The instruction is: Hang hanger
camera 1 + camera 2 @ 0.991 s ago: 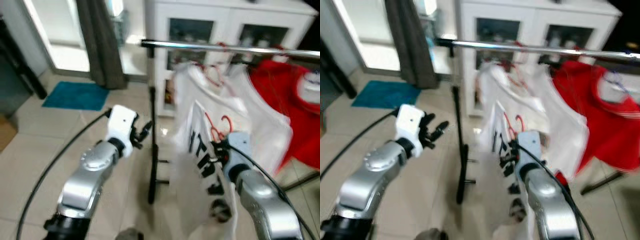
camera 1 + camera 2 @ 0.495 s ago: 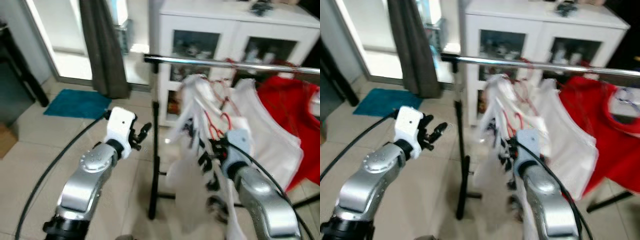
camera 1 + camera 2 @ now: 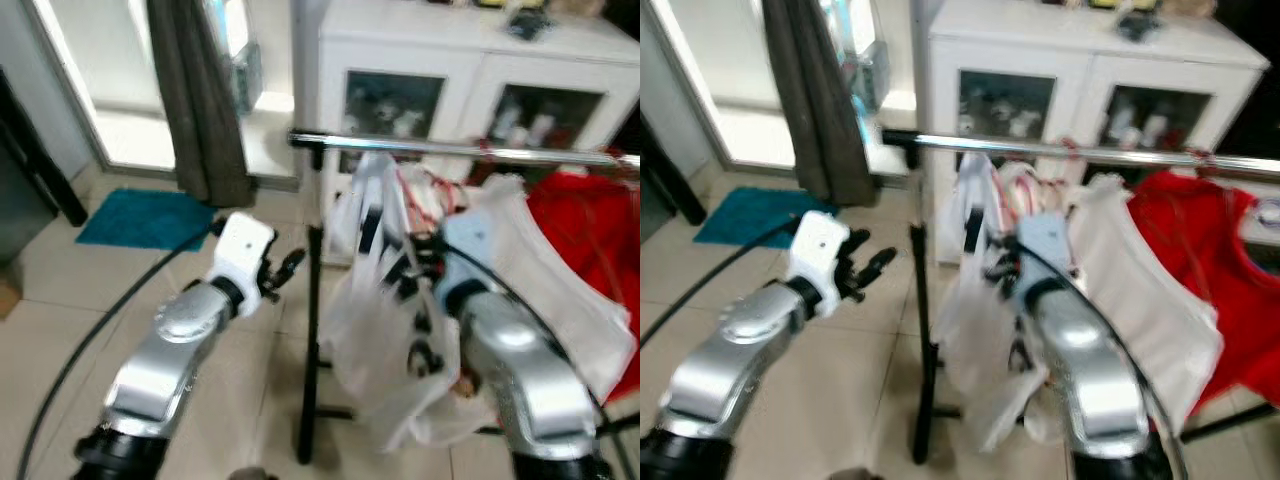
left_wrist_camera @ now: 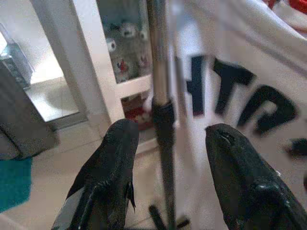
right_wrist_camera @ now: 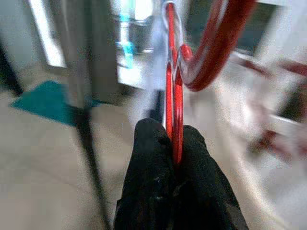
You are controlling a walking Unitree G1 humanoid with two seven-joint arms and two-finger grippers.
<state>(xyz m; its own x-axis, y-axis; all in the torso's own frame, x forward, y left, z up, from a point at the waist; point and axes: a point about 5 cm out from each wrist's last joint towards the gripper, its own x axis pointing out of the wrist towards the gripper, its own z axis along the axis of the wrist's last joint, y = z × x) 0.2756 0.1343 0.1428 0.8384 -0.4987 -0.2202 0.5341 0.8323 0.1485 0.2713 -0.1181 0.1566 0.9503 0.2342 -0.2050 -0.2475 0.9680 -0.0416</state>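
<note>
A red wire hanger (image 5: 173, 86) carries a white shirt with black letters (image 3: 385, 330). My right gripper (image 5: 171, 143) is shut on the hanger's wires just below its hook, and holds it up close under the silver rail (image 3: 470, 152) near the rail's left end. In the eye views the right gripper (image 3: 412, 265) is half buried in the shirt. My left gripper (image 4: 168, 158) is open and empty, level with the rack's black upright post (image 4: 160, 96) and a little left of it. The left gripper (image 3: 285, 268) touches nothing.
A white garment (image 3: 545, 270) and a red garment (image 3: 590, 225) hang on red hangers further right on the rail. A white glass-door cabinet (image 3: 450, 60) stands behind. A dark curtain (image 3: 195, 100) and a teal mat (image 3: 140, 215) are at the left, on tiled floor.
My right arm has raised the hanger and shirt and carried them left, closer under the rail. The camera has tilted up. My left arm has hardly moved.
</note>
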